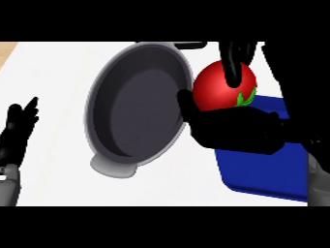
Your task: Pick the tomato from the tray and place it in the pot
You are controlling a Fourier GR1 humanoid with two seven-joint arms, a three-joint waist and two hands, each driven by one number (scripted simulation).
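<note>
Curling round the tomato [217,91], the right robot hand [233,131] holds it off the tray [267,170] (just beside the pot [135,111]); placing it inside remains.

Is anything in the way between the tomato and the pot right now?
Nothing visible. The right robot hand holds the tomato just beside the right rim of the pot. Nothing shows inside the pot, and the left robot hand rests far left, apart from it.
</note>
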